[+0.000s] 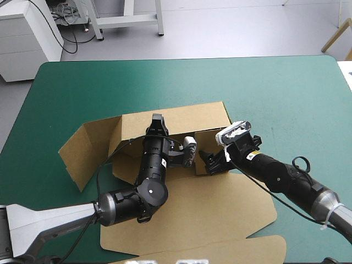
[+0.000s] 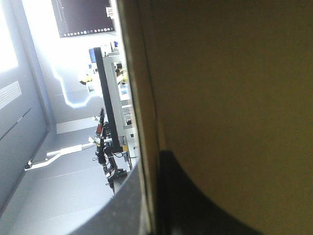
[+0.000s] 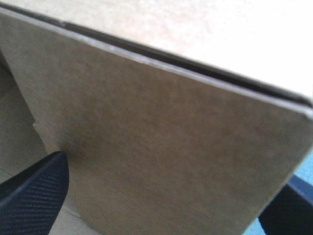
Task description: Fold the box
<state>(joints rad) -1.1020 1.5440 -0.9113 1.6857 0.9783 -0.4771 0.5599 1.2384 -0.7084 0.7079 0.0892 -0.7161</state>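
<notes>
1. The brown box (image 1: pixel 181 203) lies mid-surface on the teal-green surface (image 1: pixel 275 93), partly raised. Its far wall (image 1: pixel 190 116) is up at 12 o'clock, a side panel (image 1: pixel 82 151) leans up at 9 o'clock, and the lid (image 1: pixel 231 214) lies flat toward 6 o'clock.
2. The left tool (image 1: pixel 157 122) is clamped on the far wall, with a black finger on each side of the board's edge.
3. The right tool (image 1: pixel 212 162), at the box's 3 o'clock end, is released. Its fingers (image 3: pixel 36 196) stand wide apart with a flap (image 3: pixel 161 147) between them.
</notes>
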